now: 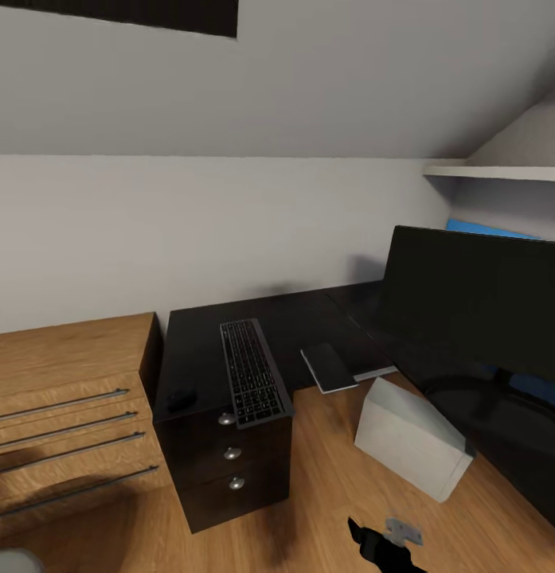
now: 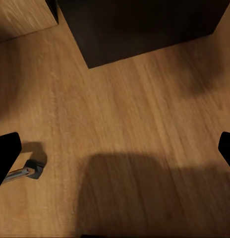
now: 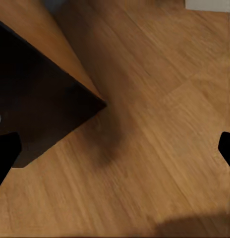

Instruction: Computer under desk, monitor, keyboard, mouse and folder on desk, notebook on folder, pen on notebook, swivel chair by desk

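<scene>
Keyboard (image 1: 252, 372) lies on black tabletop (image 1: 197, 350), overhanging its front edge above the drawers (image 1: 229, 454). Mouse (image 1: 181, 399) left of keyboard, notebook (image 1: 330, 368) right of it at the edge. Monitor (image 1: 476, 306) further right. Computer (image 1: 412, 438) tilted on floor (image 1: 309, 509) below notebook. Left claw (image 2: 115, 153) wide apart; right claw (image 3: 115, 148) likewise, both over floor.
</scene>
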Robot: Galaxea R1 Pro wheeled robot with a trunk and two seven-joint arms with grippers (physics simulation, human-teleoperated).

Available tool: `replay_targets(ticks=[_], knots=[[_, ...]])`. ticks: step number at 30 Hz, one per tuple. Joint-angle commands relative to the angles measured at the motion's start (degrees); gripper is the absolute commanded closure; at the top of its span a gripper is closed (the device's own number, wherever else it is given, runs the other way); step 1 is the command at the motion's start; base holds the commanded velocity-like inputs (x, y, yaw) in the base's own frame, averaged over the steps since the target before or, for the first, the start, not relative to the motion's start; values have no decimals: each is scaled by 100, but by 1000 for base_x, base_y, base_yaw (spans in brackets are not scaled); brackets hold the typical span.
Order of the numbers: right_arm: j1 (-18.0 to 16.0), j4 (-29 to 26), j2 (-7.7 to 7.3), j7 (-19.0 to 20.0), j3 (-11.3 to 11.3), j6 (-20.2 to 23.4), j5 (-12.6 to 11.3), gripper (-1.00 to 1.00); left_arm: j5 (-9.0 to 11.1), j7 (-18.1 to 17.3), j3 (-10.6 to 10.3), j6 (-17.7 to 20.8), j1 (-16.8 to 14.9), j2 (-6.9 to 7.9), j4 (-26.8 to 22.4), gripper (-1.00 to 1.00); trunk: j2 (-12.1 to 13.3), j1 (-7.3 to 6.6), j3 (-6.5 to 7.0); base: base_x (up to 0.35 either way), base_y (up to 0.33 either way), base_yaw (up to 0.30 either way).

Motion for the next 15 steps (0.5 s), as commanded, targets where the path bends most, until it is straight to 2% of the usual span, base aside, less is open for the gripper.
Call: replay_targets(ticks=[1, 3, 4, 5, 8, 15], knots=[[-3, 365, 54, -36, 55, -622, 26, -100, 91, 34, -51, -34, -8, 3, 1, -100, 39, -23, 14, 0, 0, 0], [-1, 647, 103, -106, 140, -1154, 145, -100, 115, 32, -53, -33, -8, 3, 1, -100, 119, -67, 49, 0, 0, 0], [0, 861, 139, -152, 231, -1606, 285, -100, 130, 31, -54, -33, -8, 3, 1, -100, 159, -89, 67, 0, 0, 0], [1, 1123, 193, -197, 355, -2211, 554, -100, 146, 32, -55, -33, -8, 3, 1, -100, 199, -111, 85, 0, 0, 0], [2, 1292, 242, -219, 407, -2473, 700, -100, 153, 34, -55, -33, -8, 3, 1, -100, 320, -177, 139, 0, 0, 0], [2, 1392, 273, -239, 448, -2613, 793, -100, 158, 34, -55, -33, -8, 3, 1, -100, 600, -331, 265, 0, 0, 0]])
